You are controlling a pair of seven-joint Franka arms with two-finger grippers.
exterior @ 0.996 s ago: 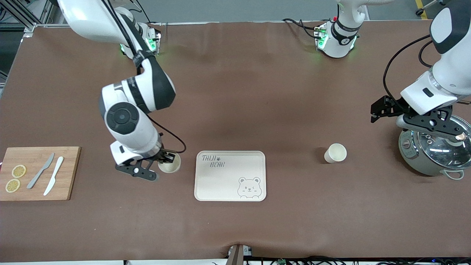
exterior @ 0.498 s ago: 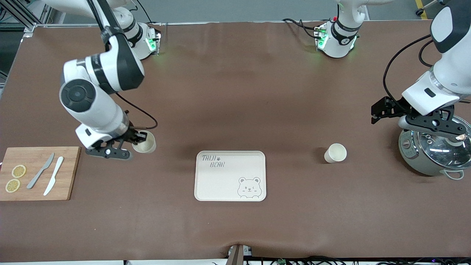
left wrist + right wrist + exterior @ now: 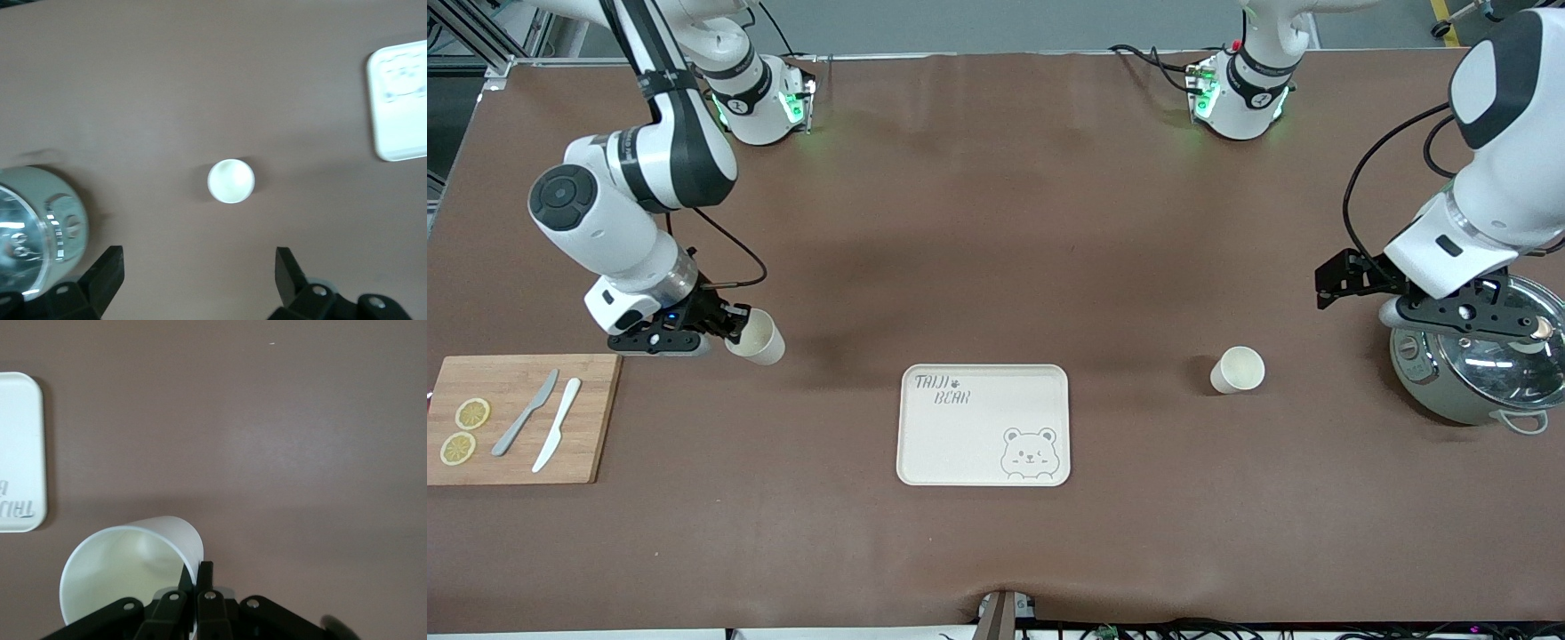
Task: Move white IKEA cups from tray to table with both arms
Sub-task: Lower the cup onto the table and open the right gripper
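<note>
Cup rim hides between right jaws.

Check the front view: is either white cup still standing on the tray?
No. The tray is bare; one cup stands on the table, and the right end effector holds the other cup.

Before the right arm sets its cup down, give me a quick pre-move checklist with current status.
1. Right gripper shut on its cup's wall: ok.
2. Held cup upright: ok, it hangs mouth up over the table.
3. Brown cloth bare under that cup: ok.
4. Held cup apart from the cutting board: ok.
5. Tray emptied: ok.
6. Other cup upright on the table, left gripper open and waiting by the cooker: ok.
</note>
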